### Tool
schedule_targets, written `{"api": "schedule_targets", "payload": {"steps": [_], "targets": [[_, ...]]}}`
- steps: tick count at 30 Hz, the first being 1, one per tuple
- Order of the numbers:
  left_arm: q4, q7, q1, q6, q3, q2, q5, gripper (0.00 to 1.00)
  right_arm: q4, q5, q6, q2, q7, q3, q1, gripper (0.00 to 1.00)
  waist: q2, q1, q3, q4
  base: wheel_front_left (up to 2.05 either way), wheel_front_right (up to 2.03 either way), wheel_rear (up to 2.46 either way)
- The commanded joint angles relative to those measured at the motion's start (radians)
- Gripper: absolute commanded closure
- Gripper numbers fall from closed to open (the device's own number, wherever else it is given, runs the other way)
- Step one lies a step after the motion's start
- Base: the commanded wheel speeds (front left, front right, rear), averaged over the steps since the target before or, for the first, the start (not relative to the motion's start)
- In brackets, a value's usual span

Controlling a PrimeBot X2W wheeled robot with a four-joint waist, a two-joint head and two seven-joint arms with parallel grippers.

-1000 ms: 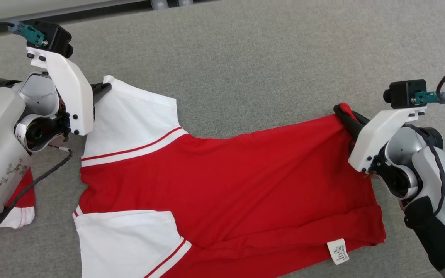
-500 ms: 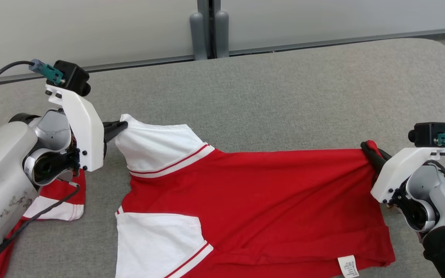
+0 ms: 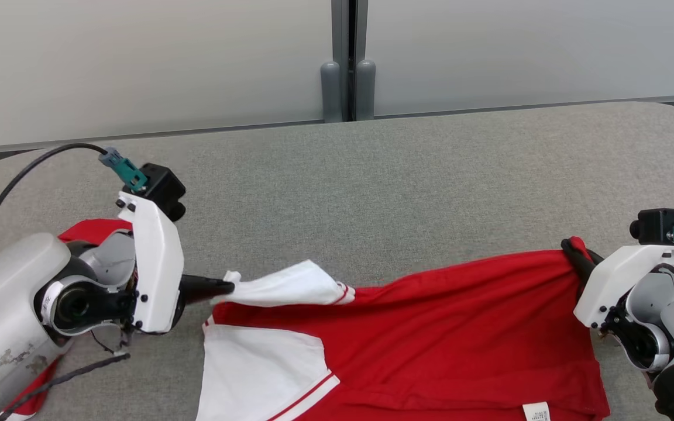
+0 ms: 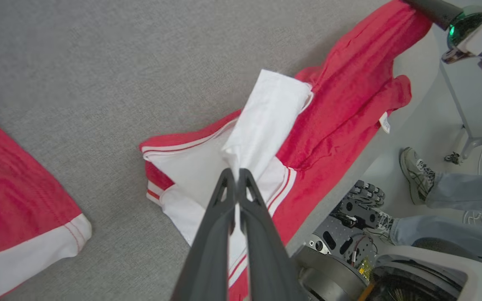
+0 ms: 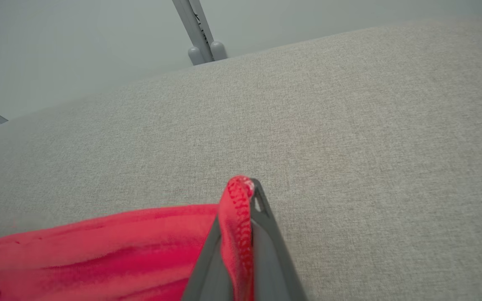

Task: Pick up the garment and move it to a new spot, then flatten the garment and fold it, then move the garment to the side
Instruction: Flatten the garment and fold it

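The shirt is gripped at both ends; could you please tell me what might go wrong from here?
The left gripper pinches only the white sleeve's tip, so it may slip out under pull. The shirt's hem lies at the table's near edge and could slide off. The second red garment beside the left arm could get dragged.

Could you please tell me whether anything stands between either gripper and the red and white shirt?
Nothing does: the left gripper is shut on the white sleeve of the shirt, and the right gripper is shut on its red hem. A second red and white garment lies apart, by the left arm.
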Motion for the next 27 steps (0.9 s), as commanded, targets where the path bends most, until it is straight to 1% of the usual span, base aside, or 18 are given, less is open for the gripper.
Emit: {"api": "schedule_targets", "payload": {"steps": [1,4,9,14,23,27], "targets": [[-0.011,0.009,0.010,0.006,0.000,0.002,-0.009,1.00,0.005,0.004,0.000,-0.009,-0.002,-0.001,0.008,1.00,0.0000,0.0000,0.000,0.000,0.00,0.00,0.00],[-0.069,0.055,0.021,0.023,-0.005,0.027,-0.048,1.00,0.009,0.013,0.000,-0.019,0.006,0.017,0.001,1.00,0.0000,0.0000,0.000,0.003,0.00,0.00,0.00],[-0.144,0.114,0.040,0.055,-0.020,0.055,-0.073,1.00,-0.002,0.046,0.000,-0.038,0.022,0.038,-0.006,1.00,0.0000,0.0000,0.003,0.009,0.00,0.00,0.00],[-0.191,0.153,0.062,0.078,-0.030,0.078,-0.096,1.00,-0.075,0.115,0.000,-0.083,0.041,0.064,0.017,1.00,0.0000,0.0000,0.004,0.017,0.00,0.00,0.00],[-0.224,0.186,0.084,0.101,-0.038,0.099,-0.110,1.00,-0.257,0.248,0.000,-0.213,0.114,0.170,0.065,1.00,0.0000,0.0000,0.003,0.026,0.00,0.00,0.00],[-0.228,0.195,0.089,0.109,-0.040,0.102,-0.115,1.00,-0.314,0.297,0.000,-0.274,0.177,0.220,0.076,1.00,0.0000,0.0000,0.002,0.026,0.00,0.00,0.00]]}}
